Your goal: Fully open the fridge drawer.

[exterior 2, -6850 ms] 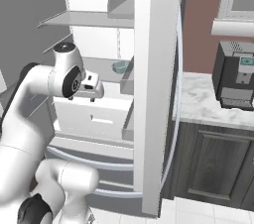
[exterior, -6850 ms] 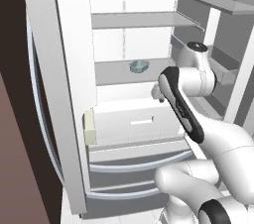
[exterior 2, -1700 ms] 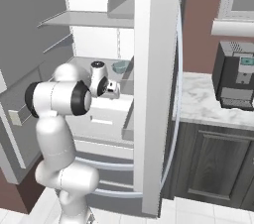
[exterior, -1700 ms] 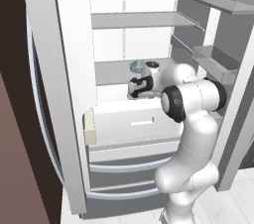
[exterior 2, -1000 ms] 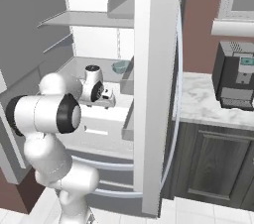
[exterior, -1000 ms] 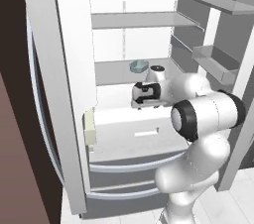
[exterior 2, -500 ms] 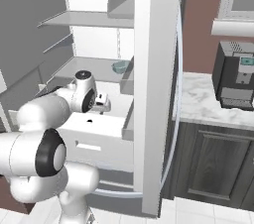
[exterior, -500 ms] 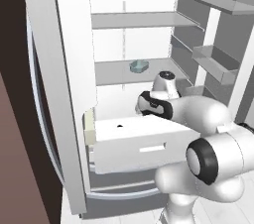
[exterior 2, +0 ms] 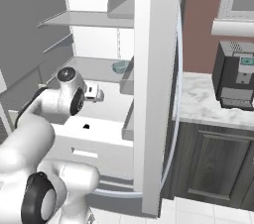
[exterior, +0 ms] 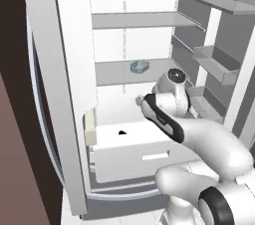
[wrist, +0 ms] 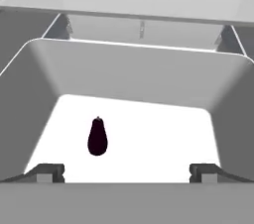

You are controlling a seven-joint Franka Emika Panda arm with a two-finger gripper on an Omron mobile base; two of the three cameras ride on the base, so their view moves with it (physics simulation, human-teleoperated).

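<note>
The fridge drawer (exterior: 124, 163) is a wide white box standing pulled out from the fridge, its flat front panel carrying a small slot handle (exterior: 155, 157). It also appears from the other side (exterior 2: 94, 141) and from above, where its white walls (wrist: 124, 69) frame the open inside. A small dark eggplant (wrist: 97, 137) lies on the drawer floor (exterior: 121, 132). My gripper (wrist: 126, 176) hovers over the drawer's near edge, open, with nothing between its fingers. From the right base view the gripper (exterior 2: 97, 94) points in over the drawer.
A teal bowl (exterior: 139, 66) sits on the grey shelf above the drawer. Door shelves (exterior: 214, 64) line the open right door. The white fridge door (exterior 2: 154, 89) stands close on the right, with a coffee machine (exterior 2: 238, 77) on the marble counter beyond.
The drawer has slid out toward me from the fridge. The hand has risen from behind the front panel to above the drawer's open top; the arm has folded back.
</note>
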